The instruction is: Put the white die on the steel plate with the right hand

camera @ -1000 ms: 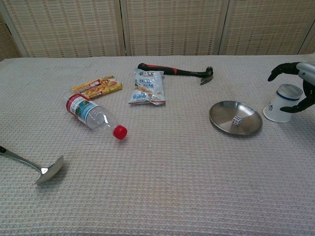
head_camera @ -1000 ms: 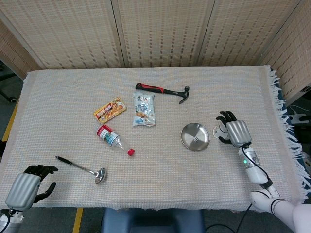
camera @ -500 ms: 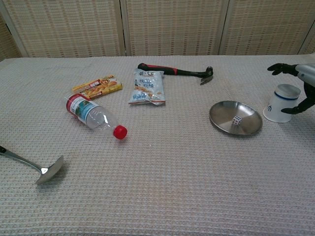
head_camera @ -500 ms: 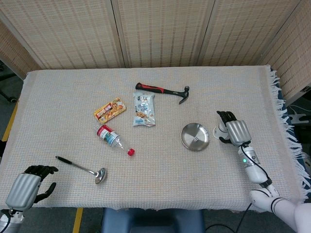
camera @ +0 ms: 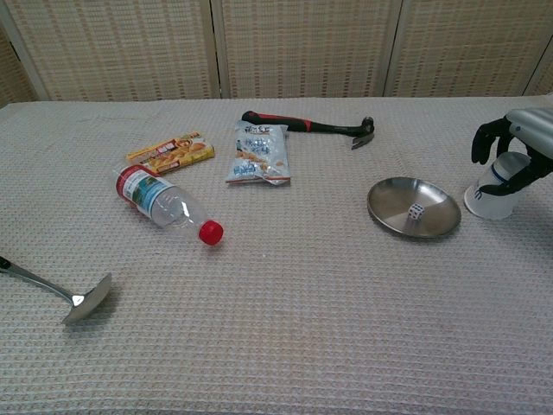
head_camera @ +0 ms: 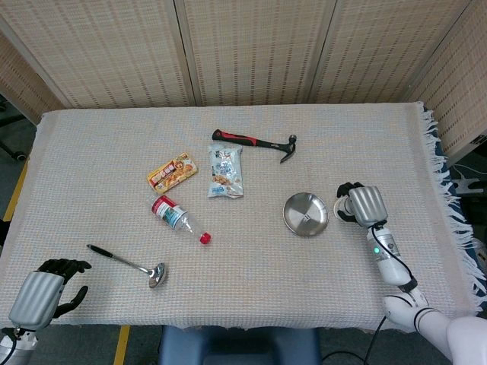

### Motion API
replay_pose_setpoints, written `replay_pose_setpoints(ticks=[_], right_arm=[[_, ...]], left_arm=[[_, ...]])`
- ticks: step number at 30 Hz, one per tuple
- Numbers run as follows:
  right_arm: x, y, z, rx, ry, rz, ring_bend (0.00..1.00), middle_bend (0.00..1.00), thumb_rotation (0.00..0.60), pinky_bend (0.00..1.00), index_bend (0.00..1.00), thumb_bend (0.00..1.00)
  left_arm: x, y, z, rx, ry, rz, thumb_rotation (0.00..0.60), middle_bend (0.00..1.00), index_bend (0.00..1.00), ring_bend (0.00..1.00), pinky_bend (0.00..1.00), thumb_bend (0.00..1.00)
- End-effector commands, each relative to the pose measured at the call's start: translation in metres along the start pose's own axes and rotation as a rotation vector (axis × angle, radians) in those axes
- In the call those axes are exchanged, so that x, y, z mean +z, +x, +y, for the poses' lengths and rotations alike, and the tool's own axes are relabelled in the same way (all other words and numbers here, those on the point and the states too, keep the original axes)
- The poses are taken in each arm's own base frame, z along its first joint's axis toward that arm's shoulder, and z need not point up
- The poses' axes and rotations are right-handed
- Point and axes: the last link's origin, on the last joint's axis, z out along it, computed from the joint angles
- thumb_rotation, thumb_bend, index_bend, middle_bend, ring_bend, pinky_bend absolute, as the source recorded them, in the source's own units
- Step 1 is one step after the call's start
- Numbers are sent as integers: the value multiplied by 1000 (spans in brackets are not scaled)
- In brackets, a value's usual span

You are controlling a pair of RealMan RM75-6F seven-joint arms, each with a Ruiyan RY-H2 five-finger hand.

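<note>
die: the white die is already sitting inside the steel plate, a bit right of centre, so the drop part looks done to me

cup: a paper cup is standing upside down and tilted just right of the plate, guessing it carried the die over

right hand: the right hand is sitting over that cup with dark fingers curling down around it; whether it's actually gripping or only hovering around it, I can't tell

left hand: the left hand is parking at the near-left corner of the desk, fingers loosely curled, holding nothing, just keeping out of the way

hard to see: from the head view the die is too small to pick out on the plate, and the cup is mostly hiding under the hand; chest view is cutting the right hand off at the frame edge and not showing the left one at all
</note>
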Motion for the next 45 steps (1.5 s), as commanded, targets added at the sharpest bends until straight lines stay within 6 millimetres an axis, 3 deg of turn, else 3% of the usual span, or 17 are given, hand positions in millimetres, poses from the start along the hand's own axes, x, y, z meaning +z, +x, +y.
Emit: replay_pose_setpoints(ticks=[1,12,29,45], right_arm=[[0,3,-1,4,2,39,552,546,600,899,598,69],[-8,9,-14,3,43,75,561,553,600,911,600,69],[3,21,-56,251,98,35,565,553,600,916,600,69],[17,-2,-70,350,87,-48,565,553,600,917,600,69]], left_arm=[[0,0,0,0,-1,-1,600,428,374,360,373,336],[0,-2,1,3,-2,-8,600,427,375,361,373,334],[0,-1,0,0,0,-10,600,428,376,361,373,335],[0,0,0,-6,-2,-11,600,428,376,361,373,336]])
